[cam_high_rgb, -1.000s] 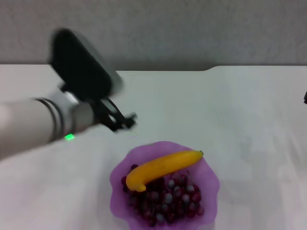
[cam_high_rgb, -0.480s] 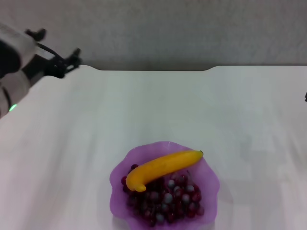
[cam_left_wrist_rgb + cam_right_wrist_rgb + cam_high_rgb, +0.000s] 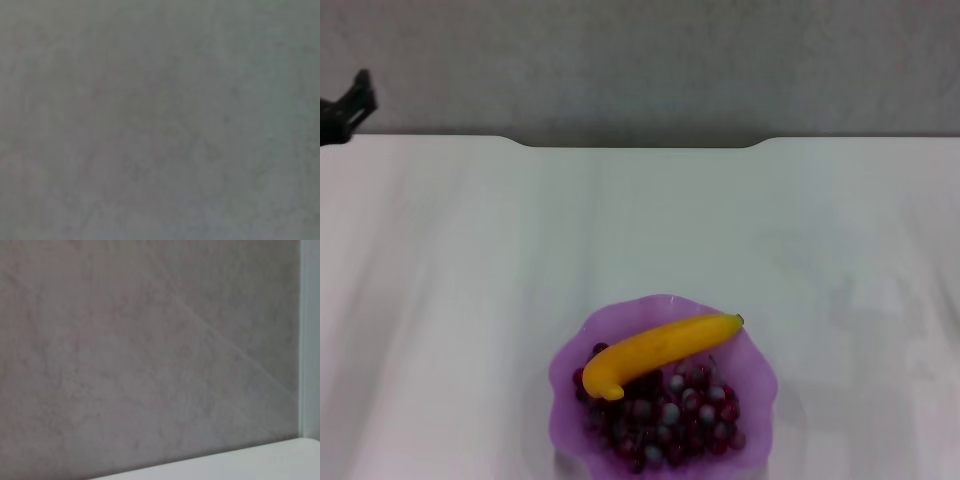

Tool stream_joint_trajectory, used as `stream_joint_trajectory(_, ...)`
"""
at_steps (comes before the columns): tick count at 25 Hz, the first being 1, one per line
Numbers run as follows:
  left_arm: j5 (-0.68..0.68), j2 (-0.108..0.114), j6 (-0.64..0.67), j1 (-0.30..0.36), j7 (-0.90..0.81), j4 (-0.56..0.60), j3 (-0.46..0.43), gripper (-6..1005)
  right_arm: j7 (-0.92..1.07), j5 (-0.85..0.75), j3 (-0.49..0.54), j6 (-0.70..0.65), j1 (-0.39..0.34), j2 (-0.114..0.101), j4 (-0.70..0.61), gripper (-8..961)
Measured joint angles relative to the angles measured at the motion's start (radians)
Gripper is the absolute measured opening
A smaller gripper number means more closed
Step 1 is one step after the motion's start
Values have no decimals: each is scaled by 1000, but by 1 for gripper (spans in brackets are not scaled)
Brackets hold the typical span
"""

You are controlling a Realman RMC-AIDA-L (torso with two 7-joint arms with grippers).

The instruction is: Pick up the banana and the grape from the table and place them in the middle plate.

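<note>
The purple scalloped plate (image 3: 570, 352) sits near the front middle of the white table (image 3: 640, 230). The orange-yellow banana (image 3: 665, 349) lies across the plate, on top of the bunch of dark red-purple grapes (image 3: 670, 415) in it. My left gripper (image 3: 348, 108) shows only as a dark tip at the far left edge, above the table's far corner and well away from the plate. My right gripper is out of view. The left wrist view shows only grey floor or wall.
The table's far edge has a shallow notch (image 3: 640, 145). A grey surface lies behind the table. The right wrist view shows a strip of white table edge (image 3: 225, 462).
My left arm has pulled back up and to the left, from just beside the plate to the frame's far left edge. The dark bit at the right edge is gone. Banana and grapes have not moved.
</note>
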Motion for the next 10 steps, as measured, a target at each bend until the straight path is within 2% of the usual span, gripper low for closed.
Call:
stream_joint_trajectory(2, -20, 33, 4, -4, -61, 28, 1, 864, 19, 0, -38, -63, -2, -2, 19, 728)
stream_joint_trajectory(5, -28, 67, 34, -5, -147, 74, 6, 863, 26, -1, -98, -174, -5, -4, 51, 728)
stream_joint_trajectory(10, -25, 98, 71, -20, -237, 165, 2, 863, 48, -10, -169, -276, 2, -7, 96, 728)
